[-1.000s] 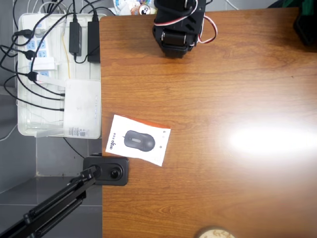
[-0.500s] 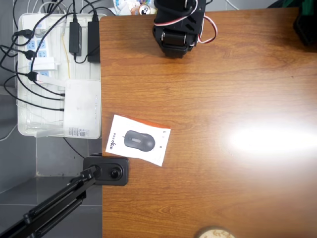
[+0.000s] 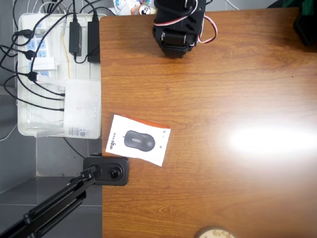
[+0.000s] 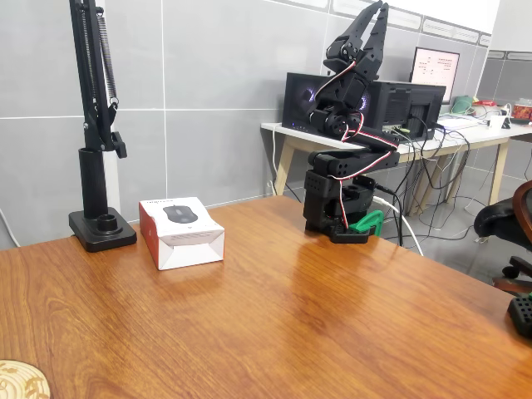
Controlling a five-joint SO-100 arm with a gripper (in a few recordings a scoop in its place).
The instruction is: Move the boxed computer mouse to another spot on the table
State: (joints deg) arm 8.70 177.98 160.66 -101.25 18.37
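boxed computer mouse (image 4: pixel 180 231) orange side, end effector (image 4: pixel 371 18) raised

The table (image 3: pixel 208 163) is a wide wooden top with a warm reddish-brown grain and a glossy finish; in the overhead view a bright patch of glare sits right of centre. The boxed computer mouse (image 3: pixel 138 140) lies flat on it near the left edge in that view, slightly turned, white face up with an orange side. Just beside it, at the table's edge, stands the black base of a stand (image 3: pixel 106 170), whose post rises in the fixed view (image 4: pixel 101 226). The robot arm's black base (image 4: pixel 337 208) stands at the far edge. A round pale disc (image 3: pixel 214 233) lies at the near edge
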